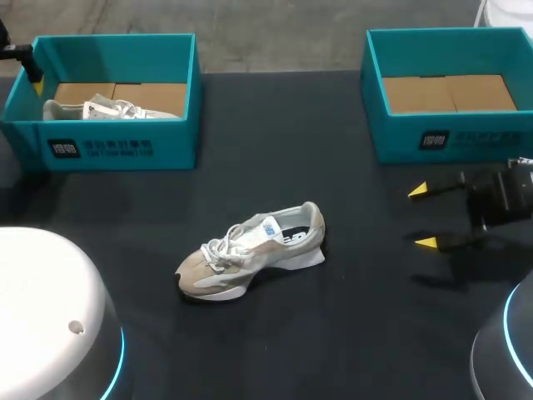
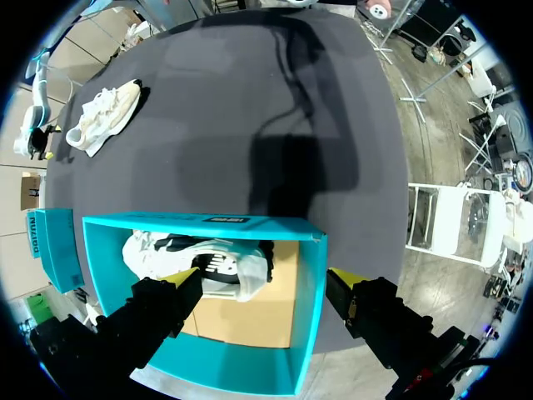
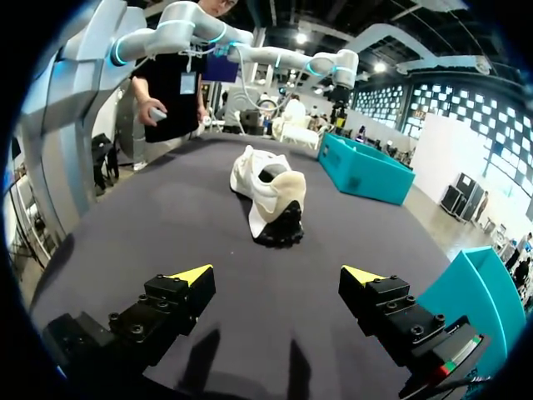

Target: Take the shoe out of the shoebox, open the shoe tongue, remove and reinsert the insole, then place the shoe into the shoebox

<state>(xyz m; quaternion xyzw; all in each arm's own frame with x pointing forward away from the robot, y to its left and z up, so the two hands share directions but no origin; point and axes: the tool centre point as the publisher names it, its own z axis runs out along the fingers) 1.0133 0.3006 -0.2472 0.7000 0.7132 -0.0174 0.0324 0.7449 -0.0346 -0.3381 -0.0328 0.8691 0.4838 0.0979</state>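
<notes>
R gripper (image 1: 423,217) hangs over the black table (image 1: 358,317), fingers spread, holding nothing. L gripper (image 2: 265,277) is also spread & empty, one finger in the left teal cardboard shoebox (image 1: 117,146), the other outside its wall.

The beige-and-white laced sneaker (image 1: 250,250) sits mid-table, so step 1 looks done. Laces look tied; insole state can't be told. Prob. left: tongue, insole, re-boxing. A second white shoe (image 2: 200,258) lies in the left box; the right teal shoebox (image 1: 450,137) holds none.

Bare tabletop all round the sneaker, nothing btwn it & R gripper. L must mind the box wall.
</notes>
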